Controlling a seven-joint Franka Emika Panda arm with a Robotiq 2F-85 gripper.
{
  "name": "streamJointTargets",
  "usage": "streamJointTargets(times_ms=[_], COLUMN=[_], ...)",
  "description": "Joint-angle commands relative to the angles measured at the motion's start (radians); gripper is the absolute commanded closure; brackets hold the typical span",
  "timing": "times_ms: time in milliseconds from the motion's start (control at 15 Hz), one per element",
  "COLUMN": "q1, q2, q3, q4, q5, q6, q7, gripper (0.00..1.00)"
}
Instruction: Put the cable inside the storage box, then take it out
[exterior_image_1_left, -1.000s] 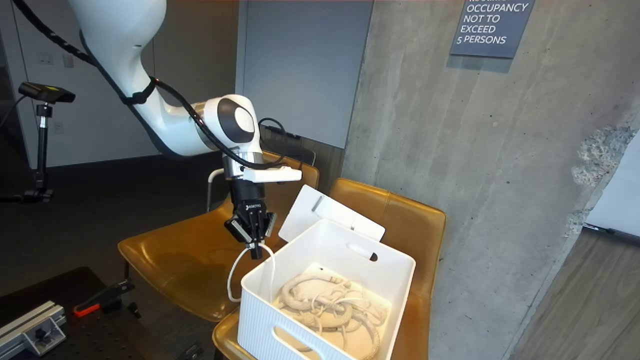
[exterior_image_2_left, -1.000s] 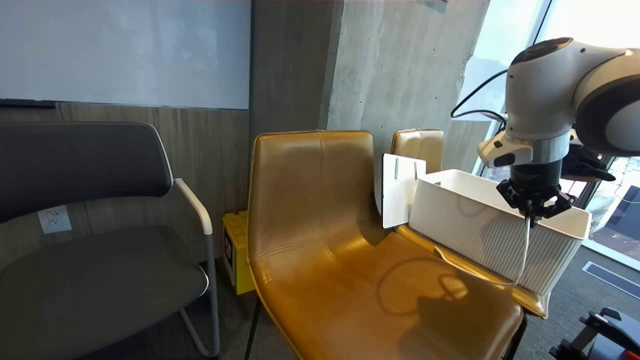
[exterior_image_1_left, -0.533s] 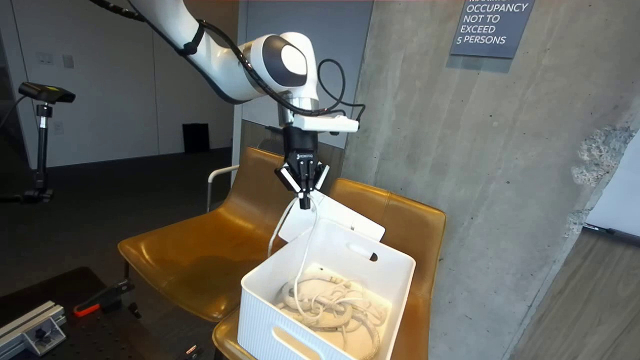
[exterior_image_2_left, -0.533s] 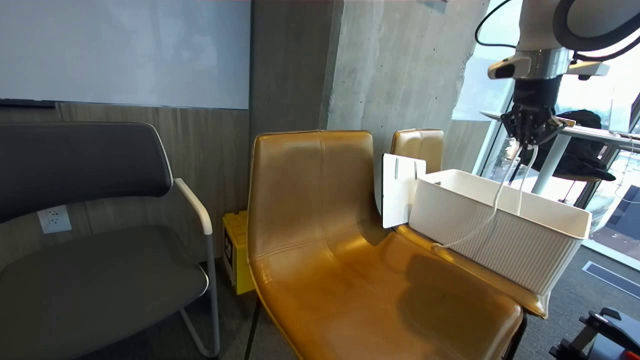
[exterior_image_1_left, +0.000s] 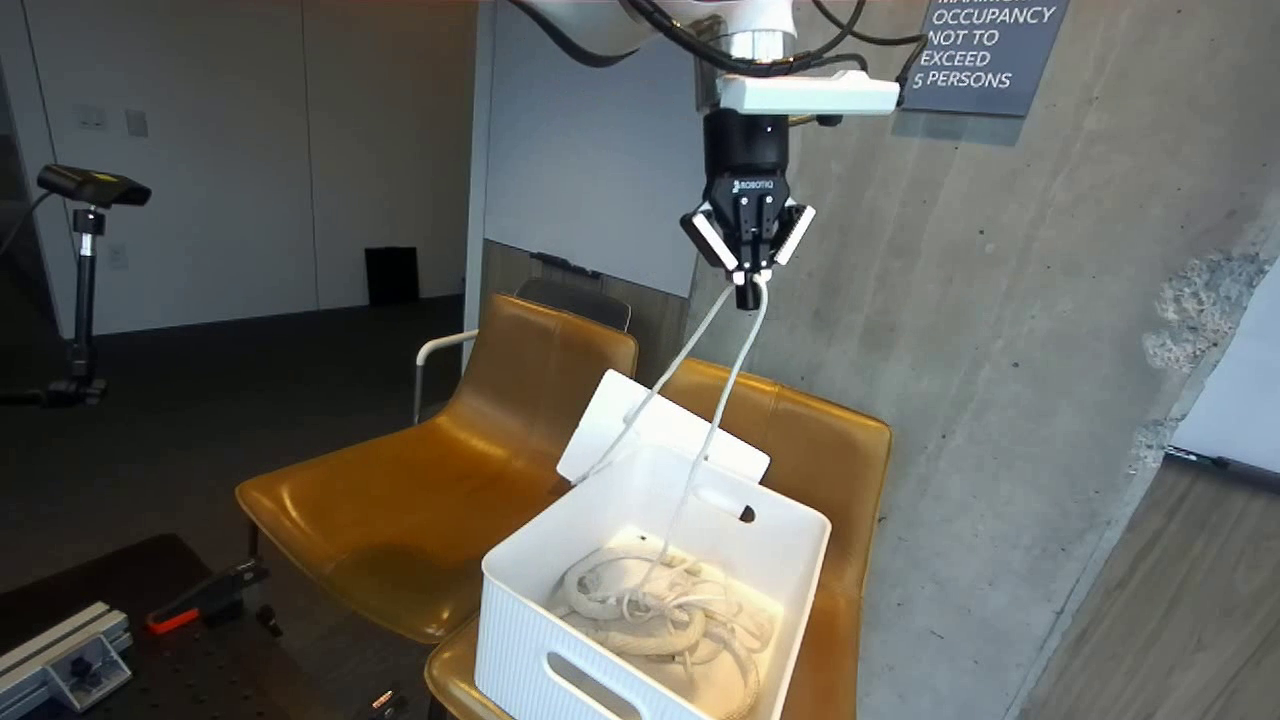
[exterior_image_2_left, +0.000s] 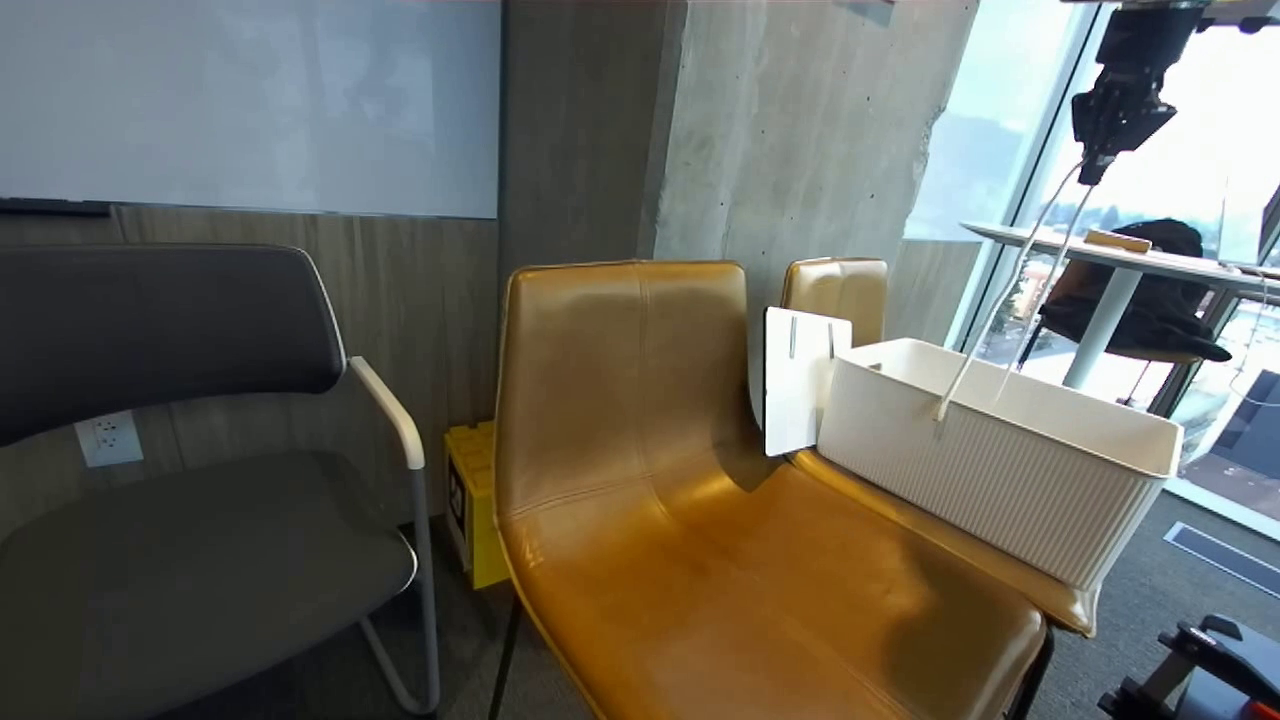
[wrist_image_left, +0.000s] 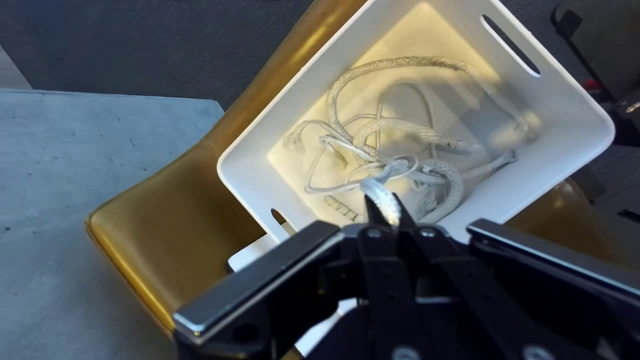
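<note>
The storage box is a white ribbed bin (exterior_image_1_left: 530, 645) on a brown chair, also in the other views (exterior_image_2_left: 980, 480) (wrist_image_left: 575, 105). Its top is open, and several pale cables and hoses (wrist_image_left: 400, 125) lie coiled on its floor. My gripper (exterior_image_1_left: 750, 285) is high above the box, shut on a white cable (exterior_image_1_left: 722, 405). In an exterior view the gripper (exterior_image_2_left: 1093, 170) shows with the cable (exterior_image_2_left: 1010, 285) hanging in two strands. One strand runs down into the box; the other ends outside, near its side wall. In the wrist view the cable (wrist_image_left: 382, 195) sits between the fingertips (wrist_image_left: 387, 212).
A white lid (exterior_image_1_left: 680, 425) leans upright behind the box, against the brown chair back (exterior_image_1_left: 800, 420). Another brown chair (exterior_image_1_left: 400, 510) stands beside it. A concrete wall (exterior_image_1_left: 1000, 350) is behind. A grey chair (exterior_image_2_left: 180, 560) and a yellow case (exterior_image_2_left: 482, 510) stand farther off.
My gripper has risen from beside the box to high above it, staying shut on the cable. The cable is pulled up and straighter; its outer end has lifted off the chair.
</note>
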Motion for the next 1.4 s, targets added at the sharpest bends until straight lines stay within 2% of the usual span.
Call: streamJointTargets(times_ms=[0,267,600,733,867,1333], q1=[-0.057,-0.103,-0.122,-0.131,-0.124,-0.092], q2=[0.106,0.235,0.312,0.314,0.288,0.196], q3=[-0.016,-0.003,0.015,0.024,0.029,0.057], q4=[0.243,0.439,0.459,0.414,0.317,-0.058], q5=[0.080,0.121,0.173,0.212,0.239,0.297], q6=[-0.102,-0.187,-0.211,-0.214,-0.180,0.050], q7=[-0.023,-0.021,-0.024,-0.030,-0.031,-0.031], gripper=[0.99,0.99,0.99,0.99,0.99,0.99])
